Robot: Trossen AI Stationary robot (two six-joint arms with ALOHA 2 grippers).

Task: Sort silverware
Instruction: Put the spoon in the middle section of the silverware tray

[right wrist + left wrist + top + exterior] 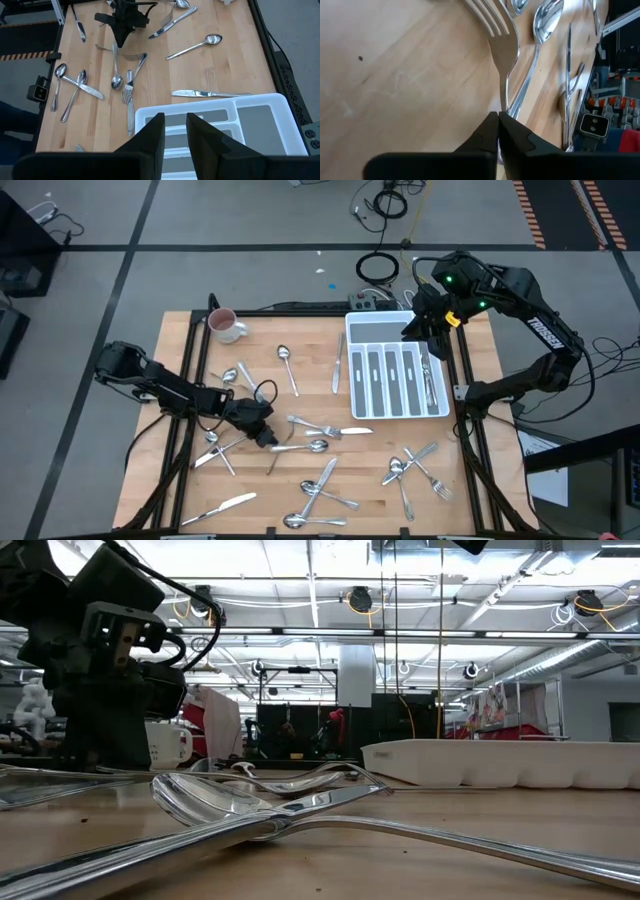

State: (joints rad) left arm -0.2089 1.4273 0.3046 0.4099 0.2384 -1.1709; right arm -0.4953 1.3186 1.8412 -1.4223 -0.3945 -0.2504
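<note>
Silverware lies scattered over the wooden table (pixel 300 380). My left gripper (pixel 271 440) is low at the table's middle, shut at the handle of a spoon, where it crosses over a fork's handle. The fork lies close beside the spoon, its handle running in next to my fingers. My right gripper (pixel 420 332) hangs open, high above the white tray (pixel 395 375), nothing between its fingers (pixel 155 132). My left gripper's two fingertips are at the spoon's handle (pixel 506 102) near its free end. The fingers slant down from the table's left side, roughly in line with the handle. The fork lies flat on the table. Whether either handle (pixel 517 102) is caught, I cannot tell.
A white-and-pink mug (pixel 225 325) stands at the far left corner. Forks, spoons and knives lie in loose groups along the near edge (pixel 320 495), at the near right (pixel 415 465) and left of my left gripper (pixel 225 445). Silverware lies in the tray's right slot (pixel 432 380).
</note>
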